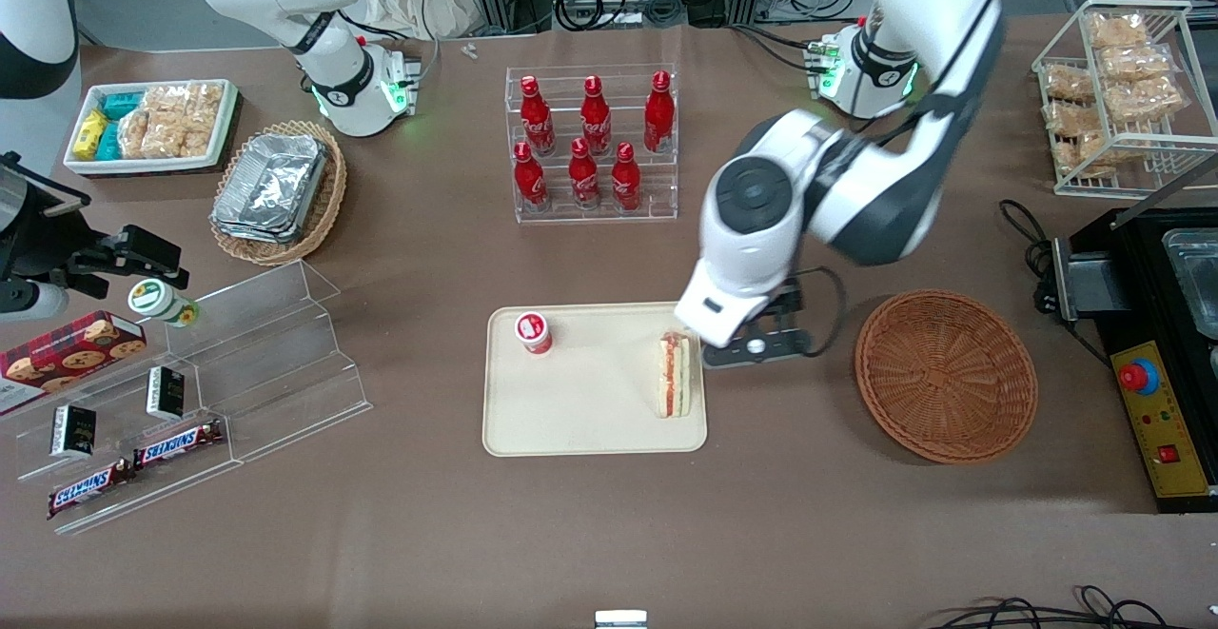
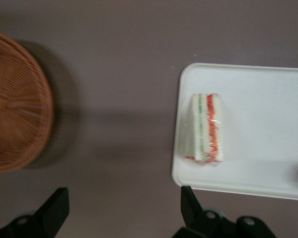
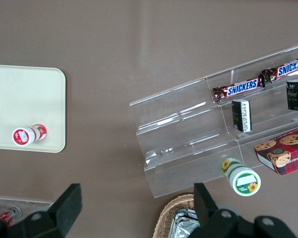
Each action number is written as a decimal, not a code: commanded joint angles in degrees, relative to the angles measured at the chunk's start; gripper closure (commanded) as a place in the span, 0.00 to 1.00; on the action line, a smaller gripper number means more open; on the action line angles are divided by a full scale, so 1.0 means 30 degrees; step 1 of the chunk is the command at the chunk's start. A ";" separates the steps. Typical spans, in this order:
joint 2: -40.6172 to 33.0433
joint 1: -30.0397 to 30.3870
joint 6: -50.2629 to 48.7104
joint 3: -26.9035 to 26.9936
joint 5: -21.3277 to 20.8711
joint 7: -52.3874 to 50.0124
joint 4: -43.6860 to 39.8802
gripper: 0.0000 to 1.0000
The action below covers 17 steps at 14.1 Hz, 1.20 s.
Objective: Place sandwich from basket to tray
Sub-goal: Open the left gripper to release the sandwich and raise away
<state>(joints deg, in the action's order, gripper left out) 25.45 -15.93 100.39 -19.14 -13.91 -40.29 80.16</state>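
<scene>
Cream tray (image 1: 580, 420) already held the sandwich (image 1: 675, 375); placing judged done.
The hand (image 2: 124, 210), fingers apart and empty, was raised just beside it, the basket (image 1: 946, 375) emptied.

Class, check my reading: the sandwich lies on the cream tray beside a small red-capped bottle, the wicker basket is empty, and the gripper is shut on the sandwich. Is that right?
One detail is wrong. The left wrist view shows the gripper open, its fingers spread wide and apart from the sandwich. The rest holds: the sandwich lies on the tray with the red-capped bottle, and the basket is empty.
</scene>
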 commanded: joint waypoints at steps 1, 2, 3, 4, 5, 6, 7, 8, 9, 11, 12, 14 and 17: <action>-0.2174 0.2368 -0.1936 -0.0037 0.1464 0.3107 0.0321 0.00; -0.3053 0.3713 -0.1999 -0.0008 0.2226 0.4481 0.0350 0.00; -0.3497 0.5264 -0.2057 -0.0036 0.2901 0.6090 0.0264 0.00; -0.3762 0.6382 -0.2493 -0.0066 0.3400 0.7615 0.0176 0.00; -0.4200 0.6770 -0.3338 -0.0008 0.3289 0.8819 0.0146 0.00; -0.4495 0.7006 -0.4101 0.0051 0.3230 0.9643 0.0175 0.00; -0.4526 0.7501 -0.4486 0.0022 0.3201 1.0376 0.0175 0.00; -0.4730 0.7738 -0.4663 0.0022 0.3200 1.0906 0.0233 0.00; -0.4906 0.7770 -0.4868 0.0051 0.3171 1.1085 0.0349 0.00; -0.4908 0.7974 -0.5163 0.0022 0.3171 1.1087 0.0380 0.00; -0.4879 0.7975 -0.5163 0.0022 0.3171 1.1087 0.0351 0.00; -0.4937 0.8004 -0.5251 0.0022 0.3171 1.1087 0.0380 0.00; -0.5579 0.8440 -0.6010 0.0545 0.3376 1.2804 0.0351 0.00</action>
<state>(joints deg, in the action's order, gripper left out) 11.67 7.40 84.40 -18.46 -4.79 -6.75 80.29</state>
